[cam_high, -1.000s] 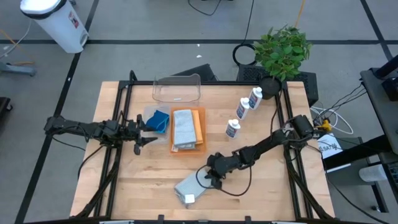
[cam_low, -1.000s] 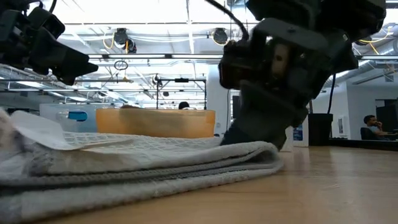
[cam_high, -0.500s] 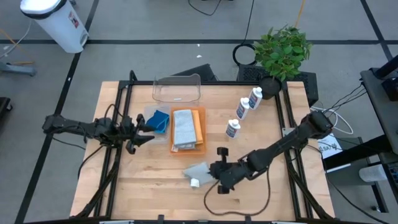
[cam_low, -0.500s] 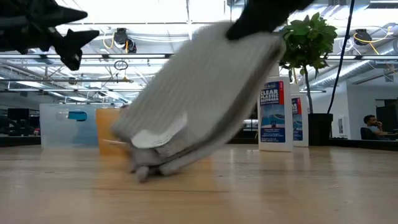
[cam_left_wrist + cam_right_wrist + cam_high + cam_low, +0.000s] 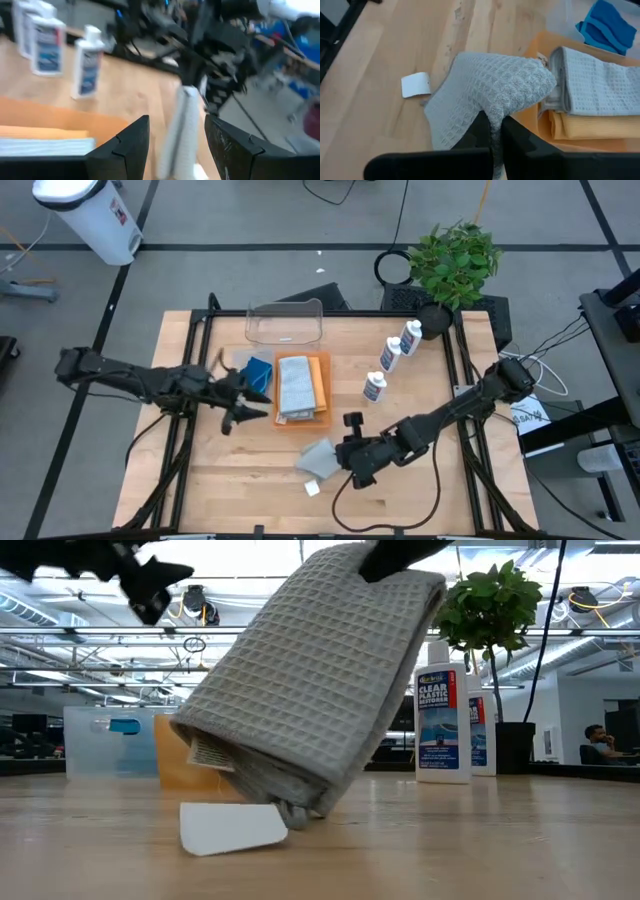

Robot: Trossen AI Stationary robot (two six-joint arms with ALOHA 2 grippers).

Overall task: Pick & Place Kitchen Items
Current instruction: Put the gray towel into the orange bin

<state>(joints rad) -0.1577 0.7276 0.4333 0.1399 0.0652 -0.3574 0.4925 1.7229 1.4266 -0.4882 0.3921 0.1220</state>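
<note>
Right fingers [image 5: 492,131] pinch the grey cloth [image 5: 490,95] by an edge; soft, light, it droops. Left fingers [image 5: 172,145] hang half-open.

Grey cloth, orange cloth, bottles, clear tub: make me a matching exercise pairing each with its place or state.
Things:
1. grey cloth
2. orange cloth
3. three white bottles
4. clear tub

Places or states:
A. standing in a slanted row near the plant
B. lifted by one edge in the right hand, lower end at the table
C. empty, at the table's far edge
D. flat under another folded grey cloth

Pairs: 1-B, 2-D, 3-A, 4-C
</note>
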